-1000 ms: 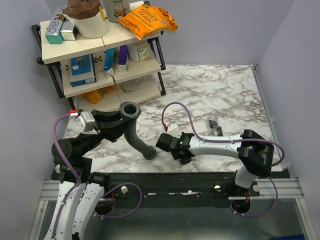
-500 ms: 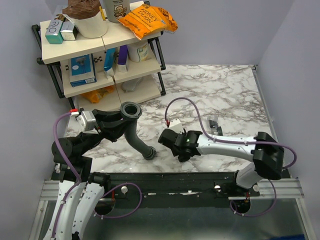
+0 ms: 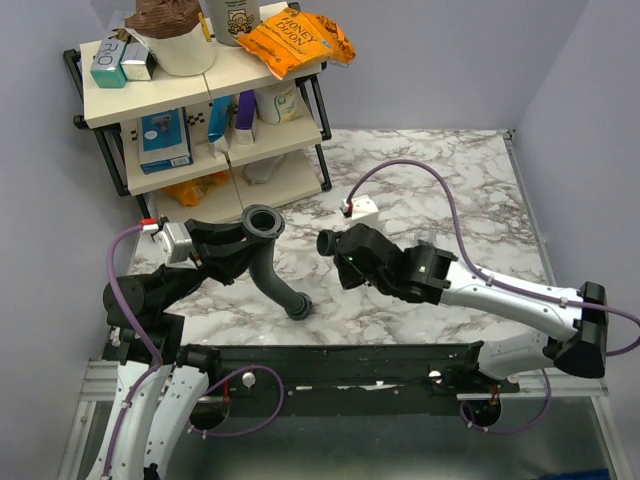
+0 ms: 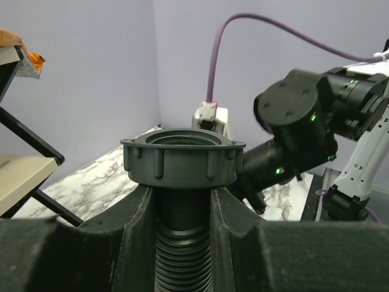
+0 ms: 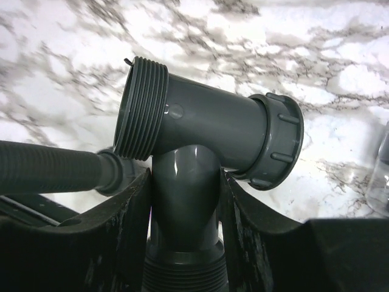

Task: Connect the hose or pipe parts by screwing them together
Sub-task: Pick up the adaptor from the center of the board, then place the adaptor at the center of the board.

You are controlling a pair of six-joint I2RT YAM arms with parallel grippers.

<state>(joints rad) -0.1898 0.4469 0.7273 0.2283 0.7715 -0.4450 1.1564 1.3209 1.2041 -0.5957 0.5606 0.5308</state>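
Shelf rack and marble top, upper left and centre of the overhead view

A three-tier shelf rack (image 3: 232, 72) stood at the upper left on the marble tabletop (image 3: 500, 210). Its top board carried an orange snack bag (image 3: 297, 40), a white tub (image 3: 185, 52) under a crumpled brown wrapper (image 3: 165, 15), and small teal-and-white boxes (image 3: 108, 62). A blue box (image 3: 165, 140), narrow upright boxes and a white tub filled the middle tier, and an orange packet (image 3: 195, 187) lay on the lowest. A clear object (image 5: 380, 176) showed at the right edge of the right wrist view.
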